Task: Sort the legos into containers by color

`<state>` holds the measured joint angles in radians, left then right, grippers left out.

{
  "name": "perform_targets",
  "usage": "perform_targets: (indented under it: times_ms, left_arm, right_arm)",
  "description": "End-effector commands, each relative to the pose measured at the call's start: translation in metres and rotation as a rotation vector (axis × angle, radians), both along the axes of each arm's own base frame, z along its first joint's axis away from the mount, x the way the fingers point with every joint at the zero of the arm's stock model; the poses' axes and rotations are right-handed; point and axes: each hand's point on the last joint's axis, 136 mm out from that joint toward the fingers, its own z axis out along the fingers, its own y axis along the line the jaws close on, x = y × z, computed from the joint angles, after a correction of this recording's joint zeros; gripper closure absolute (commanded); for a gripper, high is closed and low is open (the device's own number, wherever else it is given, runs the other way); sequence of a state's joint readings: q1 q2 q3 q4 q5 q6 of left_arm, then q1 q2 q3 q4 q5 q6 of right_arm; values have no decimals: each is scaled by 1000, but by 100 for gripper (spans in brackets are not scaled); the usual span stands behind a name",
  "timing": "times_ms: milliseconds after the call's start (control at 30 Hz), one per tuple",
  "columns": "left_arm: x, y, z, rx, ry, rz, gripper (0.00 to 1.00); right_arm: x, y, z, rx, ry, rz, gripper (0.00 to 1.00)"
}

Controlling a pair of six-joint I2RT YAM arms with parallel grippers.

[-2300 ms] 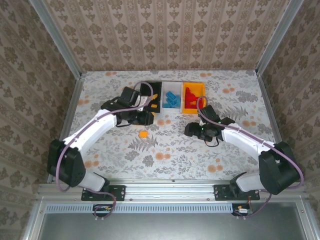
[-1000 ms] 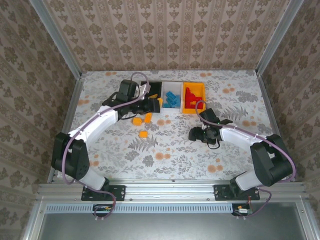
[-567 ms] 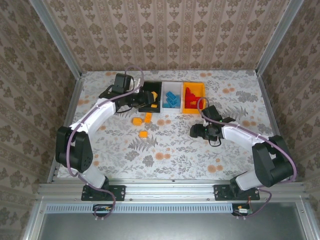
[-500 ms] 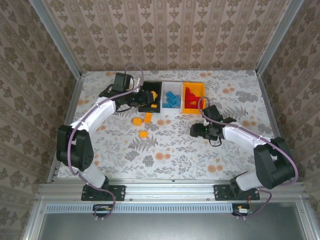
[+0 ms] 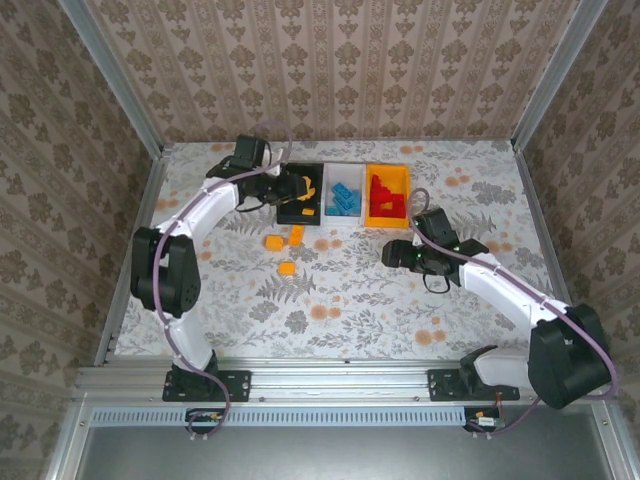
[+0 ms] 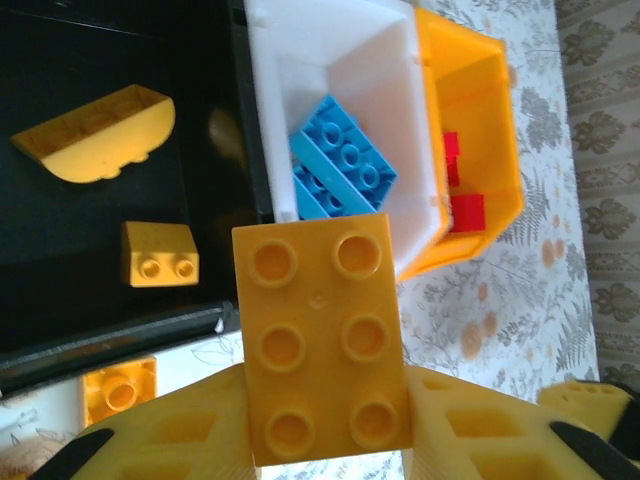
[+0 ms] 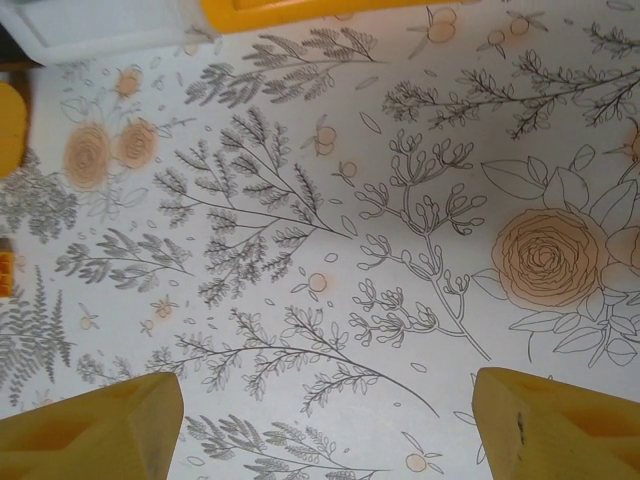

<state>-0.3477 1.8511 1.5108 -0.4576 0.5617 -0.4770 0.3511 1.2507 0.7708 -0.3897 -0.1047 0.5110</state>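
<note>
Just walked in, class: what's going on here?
The left gripper holds an orange-yellow brick at the black bin, where two more already lie. Blue bricks sit in the white bin, red ones in the orange-yellow bin. Three orange-yellow bricks wait on the table. The right gripper hangs open, empty.

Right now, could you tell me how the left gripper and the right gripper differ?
The left gripper is shut on an orange-yellow brick; the right gripper is open and empty. The left one is at the rim of the black bin; the right hangs over bare tablecloth. Both have yellow fingers.
</note>
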Motion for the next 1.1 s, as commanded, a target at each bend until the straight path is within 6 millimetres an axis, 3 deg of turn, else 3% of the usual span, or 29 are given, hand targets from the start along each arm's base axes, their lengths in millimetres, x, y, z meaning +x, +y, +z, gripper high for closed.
perform_targets:
  times_ms: [0,267,633,900,1067]
  left_arm:
    - [16,3,-10,23,12,-13,63]
    - [50,6,-47,119,62,9,64]
    - [65,1,-66,144,111,28,57]
    - [63,-1,-59,117,103,32,47]
    - [48,1,-35,75,57,34,43]
  right_arm:
    - [0,-4,15,7,-63,-9,22]
    - [-9,-9,36,21,-141,-13,22]
    - [-16,-16,39,8,-155,-26,20]
    - [-15,-15,39,14,-153,-29,19]
    - [-15,-9,37,49,-136,-24,18]
